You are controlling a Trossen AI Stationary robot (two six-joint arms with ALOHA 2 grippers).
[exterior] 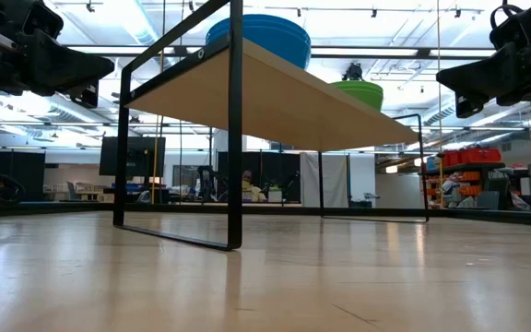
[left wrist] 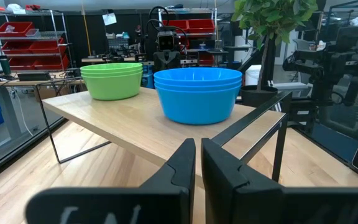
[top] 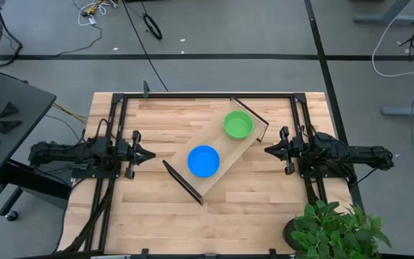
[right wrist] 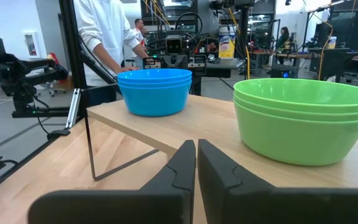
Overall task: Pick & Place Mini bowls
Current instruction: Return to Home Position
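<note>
A stack of nested blue mini bowls [top: 203, 160] and a stack of nested green mini bowls [top: 238, 124] stand by their bases on a long pale wooden tray [top: 216, 144] with black frame legs, set slantwise mid-table. My left gripper [top: 149, 155] waits shut at the table's left, level with the blue stack [left wrist: 197, 93]. My right gripper [top: 268, 150] waits shut at the table's right, near the green stack [right wrist: 303, 118]. Neither touches a bowl.
The tray stands raised on black wire legs [exterior: 233, 138], with open table around it. A potted plant [top: 333, 230] sits at the near right corner. Black rails [top: 207, 95] frame the table's edges. A person in white [right wrist: 101, 31] stands beyond the table.
</note>
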